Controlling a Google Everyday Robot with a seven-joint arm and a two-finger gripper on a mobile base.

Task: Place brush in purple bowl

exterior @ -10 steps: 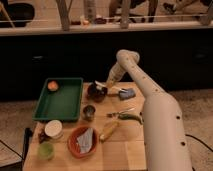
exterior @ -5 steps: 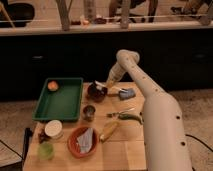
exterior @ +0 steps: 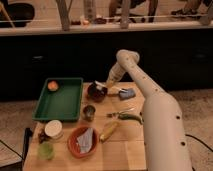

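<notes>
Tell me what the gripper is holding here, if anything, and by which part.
Cannot be told. The gripper sits over the far rim of the purple bowl; no brush is distinguishable at it.

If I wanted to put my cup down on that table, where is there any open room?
The front right corner of the wooden table is bare, beside the orange-red dish and below the corn cob. The green tray is mostly bare, with one orange fruit. The back is crowded: the claw hangs over the purple bowl.
</notes>
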